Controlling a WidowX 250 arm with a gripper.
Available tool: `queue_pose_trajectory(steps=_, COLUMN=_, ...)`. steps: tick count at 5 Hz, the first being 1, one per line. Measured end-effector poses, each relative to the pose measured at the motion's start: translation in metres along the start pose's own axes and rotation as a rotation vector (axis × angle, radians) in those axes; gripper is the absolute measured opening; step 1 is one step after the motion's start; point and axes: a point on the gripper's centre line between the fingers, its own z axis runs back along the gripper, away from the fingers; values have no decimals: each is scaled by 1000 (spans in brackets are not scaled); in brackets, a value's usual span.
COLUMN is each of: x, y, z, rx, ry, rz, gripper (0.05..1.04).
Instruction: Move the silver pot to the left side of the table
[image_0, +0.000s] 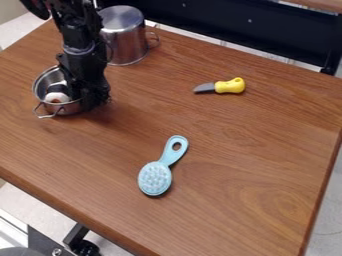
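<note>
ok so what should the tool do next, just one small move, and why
Probably ease the tool straight up, free of the low silver pot with the white item inside. That pot already sits toward the left side of the table, and the tool is right at its rim, so moving sideways might drag it.

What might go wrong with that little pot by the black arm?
The gripper is right at the rim of the small pot, so a clumsy move might tip it. The loose-looking thing inside could then roll out. The taller pot behind might get bumped.
</note>
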Motion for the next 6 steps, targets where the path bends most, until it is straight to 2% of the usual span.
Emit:
queue_pose_trajectory(steps=1, x=6, y=1, z=8, rx=-38, ry=17, rz=32, gripper=806)
queue_pose_trajectory(steps=2, x=8, y=0, z=19, rx=-95, ry=54, rz=83, gripper=997)
queue_pose_trajectory(steps=3, x=11, y=3, z=39, rx=-141, ry=49, rz=150, gripper=999)
queue_pose_trajectory(steps=4, x=13, y=6, z=61, rx=-130, ry=23, rz=273, gripper=999)
queue_pose_trajectory(steps=5, x=17, y=-5, z=74, rx=-115, ry=-7, rz=406, gripper=999)
queue_pose_trajectory(steps=6, x=27, y=-28, z=77, rx=-89, ry=6, rz=561, gripper=999)
